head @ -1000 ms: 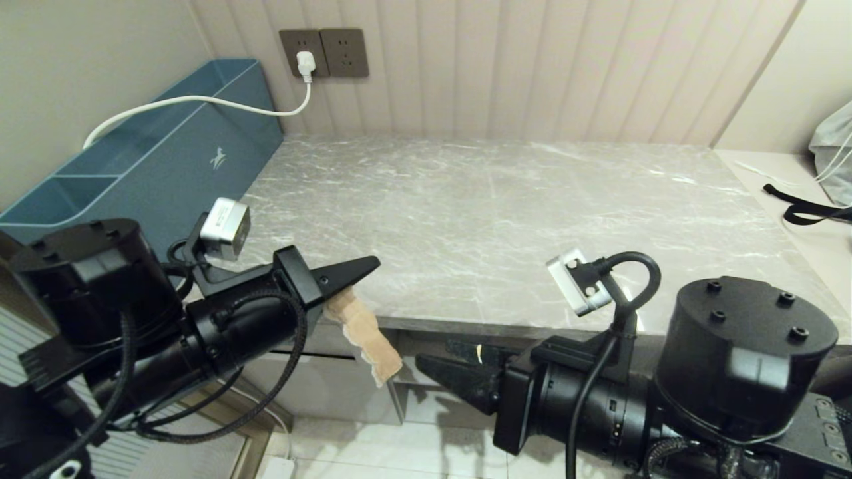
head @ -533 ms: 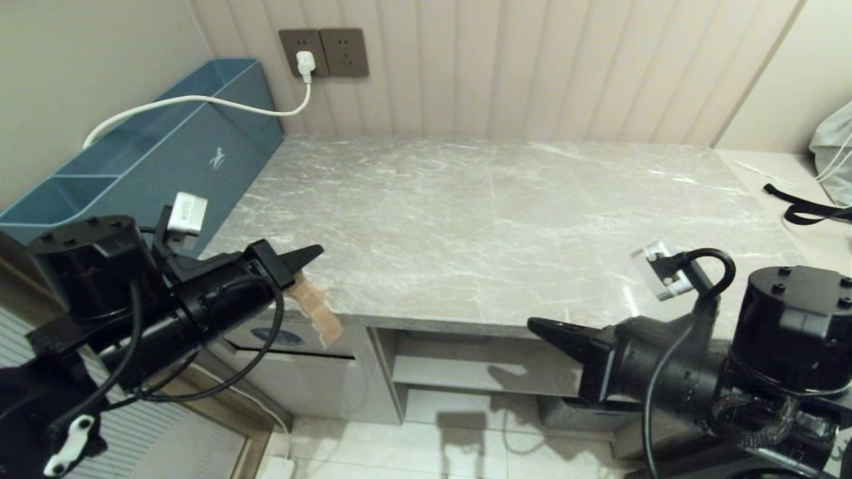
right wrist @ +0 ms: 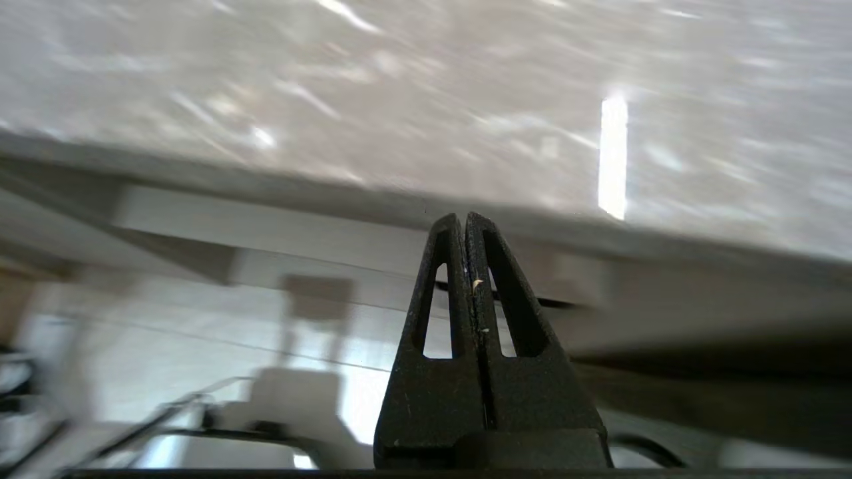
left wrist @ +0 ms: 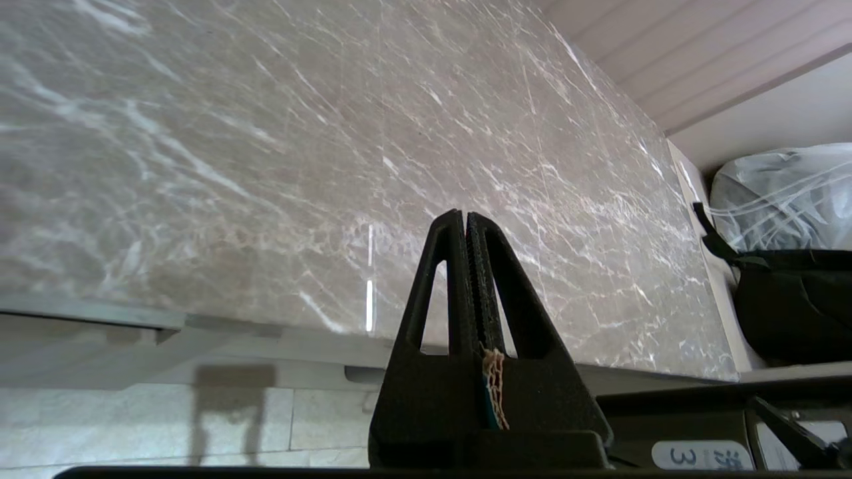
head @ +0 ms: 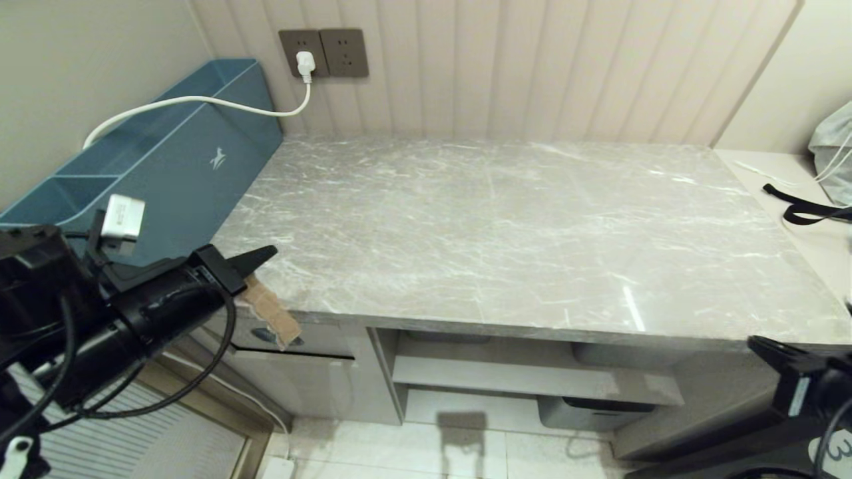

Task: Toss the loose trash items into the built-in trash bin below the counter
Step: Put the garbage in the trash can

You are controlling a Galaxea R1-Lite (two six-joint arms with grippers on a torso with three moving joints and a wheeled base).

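Observation:
My left gripper [head: 265, 253] hangs just off the front left corner of the grey marble counter [head: 506, 226]. It is shut on a torn brown cardboard scrap [head: 273, 314] that dangles below the fingers. In the left wrist view the scrap's frayed edge, with a teal side [left wrist: 494, 387], is pinched deep between the closed jaws of that gripper [left wrist: 464, 216]. Right behind the scrap is the beige flap of the built-in trash bin [head: 326, 339], its blue sticker partly hidden. My right gripper [head: 757, 342] is low at the far right, shut with nothing in it [right wrist: 464, 218]. No trash lies on the counter top.
A long blue box [head: 166, 159] stands along the left wall, and a white cable [head: 200, 101] runs to a wall socket. Under the counter are an open shelf [head: 519, 380] and a grey tub [head: 586, 411]. A black strap [head: 802, 211] lies on the side ledge at the right.
My left arm has swung left along the counter's front edge with the scrap in it, to in front of the bin flap. The right arm has swept right and down, almost out of the head view.

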